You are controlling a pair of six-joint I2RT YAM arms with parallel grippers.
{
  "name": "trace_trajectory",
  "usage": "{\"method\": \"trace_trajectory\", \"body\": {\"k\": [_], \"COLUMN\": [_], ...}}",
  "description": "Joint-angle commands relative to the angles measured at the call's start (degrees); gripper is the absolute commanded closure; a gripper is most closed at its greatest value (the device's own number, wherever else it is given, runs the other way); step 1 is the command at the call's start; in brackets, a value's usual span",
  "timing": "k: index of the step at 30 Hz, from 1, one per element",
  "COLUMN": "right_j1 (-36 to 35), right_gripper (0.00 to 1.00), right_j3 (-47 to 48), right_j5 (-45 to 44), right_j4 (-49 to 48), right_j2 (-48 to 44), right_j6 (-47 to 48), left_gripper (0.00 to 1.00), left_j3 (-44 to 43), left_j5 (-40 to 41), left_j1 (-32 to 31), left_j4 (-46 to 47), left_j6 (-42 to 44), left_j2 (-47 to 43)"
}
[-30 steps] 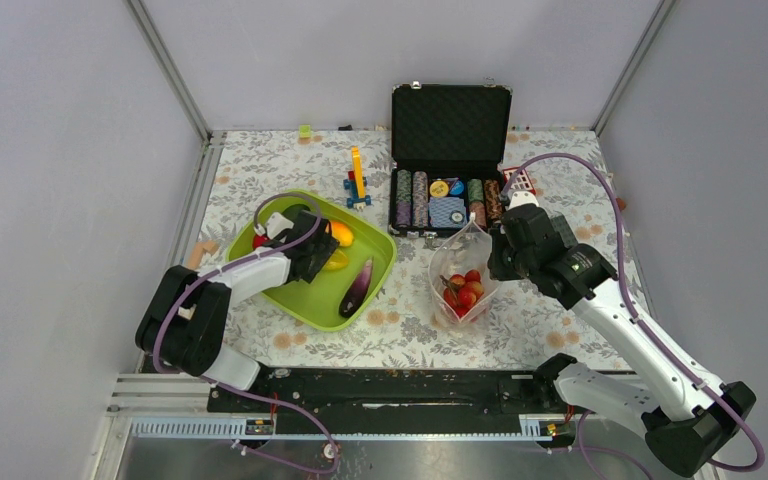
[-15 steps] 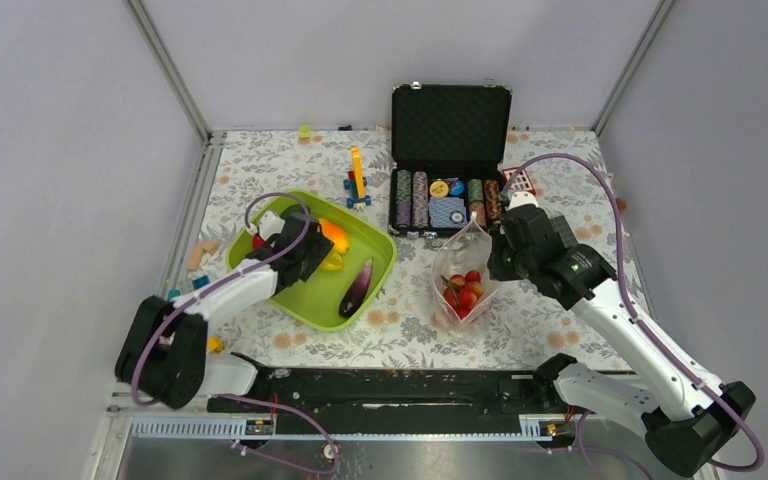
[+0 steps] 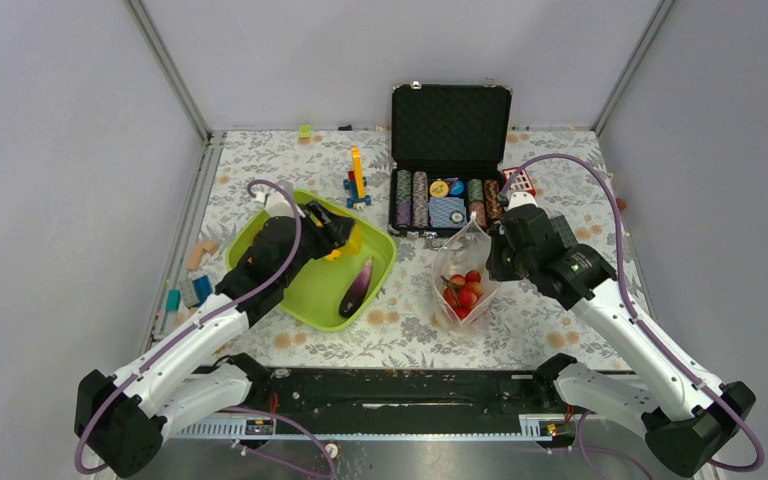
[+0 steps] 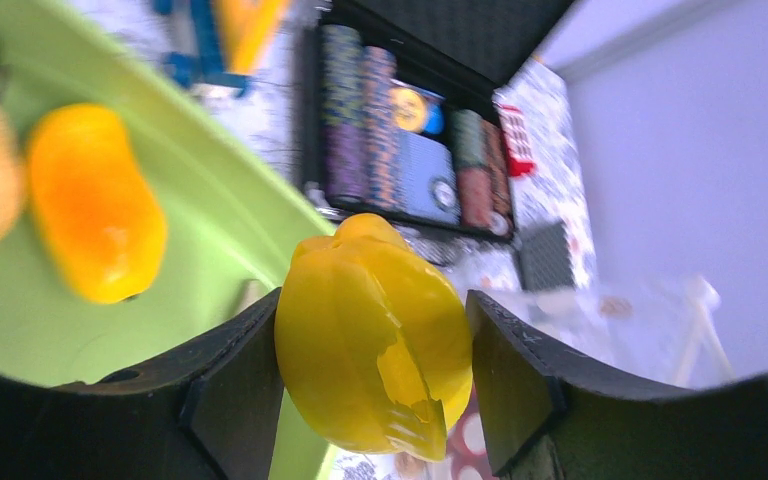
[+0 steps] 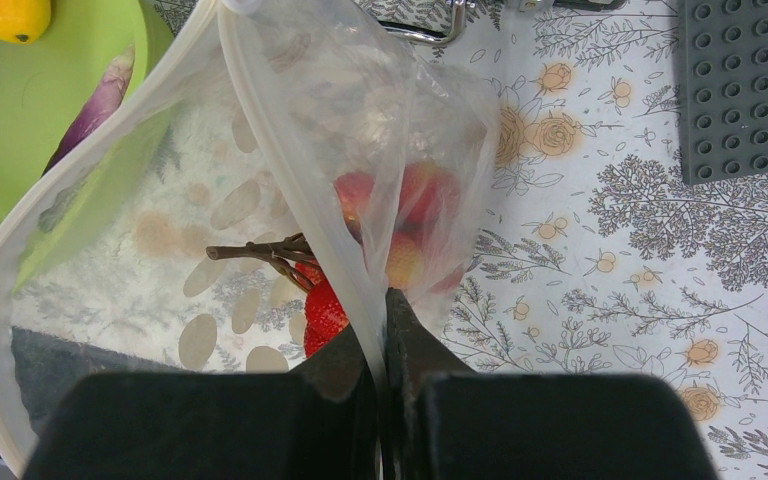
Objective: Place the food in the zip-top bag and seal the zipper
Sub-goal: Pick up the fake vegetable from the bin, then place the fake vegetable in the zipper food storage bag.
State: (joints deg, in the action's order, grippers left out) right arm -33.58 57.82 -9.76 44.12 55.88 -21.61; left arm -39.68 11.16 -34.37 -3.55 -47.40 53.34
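Note:
My left gripper (image 3: 347, 238) hangs over the lime-green tray (image 3: 310, 295), shut on a yellow toy pepper (image 4: 370, 345) that fills the gap between its fingers. An orange fruit (image 4: 95, 200) lies in the tray (image 4: 20, 320) just left of it. A purple eggplant (image 3: 357, 287) lies near the tray's right side. The zip-top bag (image 3: 463, 275), clear with cream dots, stands open right of the tray with red berries (image 5: 325, 305) inside. My right gripper (image 5: 382, 300) is shut on the bag's right rim (image 5: 290, 170) and holds the mouth up.
An open black case (image 3: 450, 120) with rows of poker chips (image 3: 440, 200) stands behind the bag. A yellow and blue toy (image 3: 357, 178) is behind the tray. Small blocks (image 3: 190, 285) lie left of the tray. A grey studded plate (image 5: 750, 90) lies right of the bag.
My left gripper has risen from the tray floor and shifted right and farther back with the yellow pepper in it. The right gripper and the bag have stayed put.

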Motion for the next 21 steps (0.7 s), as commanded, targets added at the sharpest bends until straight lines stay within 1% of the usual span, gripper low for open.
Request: {"method": "trace_trajectory", "body": {"k": [1, 3, 7, 10, 13, 18, 21], "right_j1": [0.4, 0.4, 0.4, 0.4, 0.4, 0.4, 0.4], "right_gripper": [0.98, 0.98, 0.98, 0.98, 0.98, 0.98, 0.98], "right_j3": [-0.3, -0.1, -0.7, -0.5, -0.9, -1.2, -1.2], "right_j5": [0.6, 0.2, 1.6, 1.0, 1.8, 1.4, 1.8], "right_j4": [-1.8, -1.9, -2.2, -2.3, -2.8, -3.4, -3.3], "right_j2": [-1.1, -1.2, -1.2, -1.2, -1.1, -1.2, -1.0], "right_j6": [0.3, 0.4, 0.4, 0.5, 0.4, 0.2, 0.2], "left_gripper": [0.73, 0.73, 0.72, 0.72, 0.72, 0.72, 0.69], "left_j3": [-4.2, -5.7, -7.8, -8.8, -12.4, -15.6, -17.2], "left_j5": [-10.5, -10.9, -18.7, -22.5, -25.8, -28.0, -29.0], "left_j1": [-5.4, -8.5, -12.5, -14.8, -16.1, -18.2, -18.9], "left_j4": [11.5, 13.4, 18.4, 22.9, 22.4, 24.6, 24.7], "left_j6": [11.8, 14.4, 17.0, 17.3, 18.3, 19.8, 19.9], "left_j2": [-1.3, -1.4, -0.4, 3.1, 7.3, 12.2, 15.1]}}
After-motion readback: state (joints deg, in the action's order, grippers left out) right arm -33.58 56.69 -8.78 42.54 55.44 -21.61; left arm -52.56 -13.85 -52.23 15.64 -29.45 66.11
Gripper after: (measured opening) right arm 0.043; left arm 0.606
